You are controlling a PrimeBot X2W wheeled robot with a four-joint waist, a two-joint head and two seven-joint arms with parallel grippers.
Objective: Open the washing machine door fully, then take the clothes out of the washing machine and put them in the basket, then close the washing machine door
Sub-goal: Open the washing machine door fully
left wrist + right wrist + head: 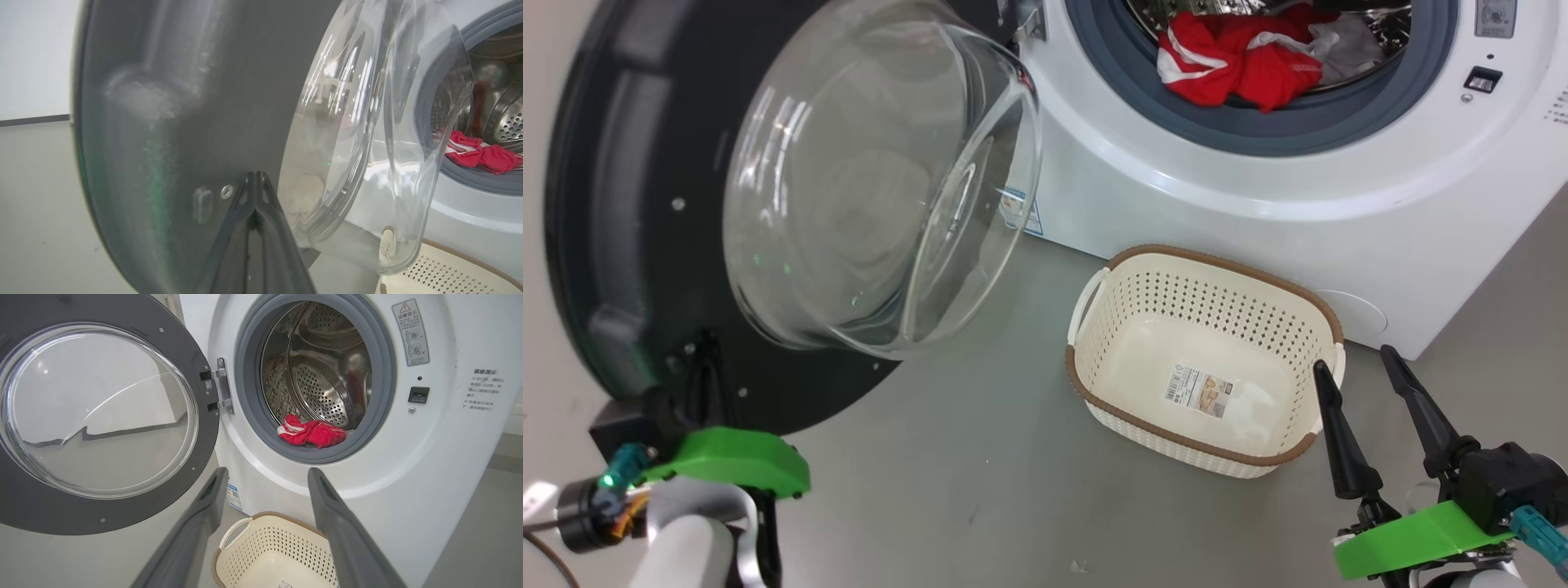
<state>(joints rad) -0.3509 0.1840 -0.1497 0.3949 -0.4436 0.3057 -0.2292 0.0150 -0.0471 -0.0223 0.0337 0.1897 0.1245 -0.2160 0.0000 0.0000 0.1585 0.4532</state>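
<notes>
The washing machine door stands swung open to the left, its clear glass bowl bulging toward me. My left gripper is shut, its tips pressed against the door's dark inner face low down near a screw. Red clothes with white trim lie at the mouth of the washing machine, inside the steel drum. The cream basket sits on the floor before the machine with nothing in it. My right gripper hangs open just right of the basket's near corner.
Grey floor stretches between the door and the basket. The door hinge sits left of the drum opening, and the latch slot to its right. A pale wall rises behind the door.
</notes>
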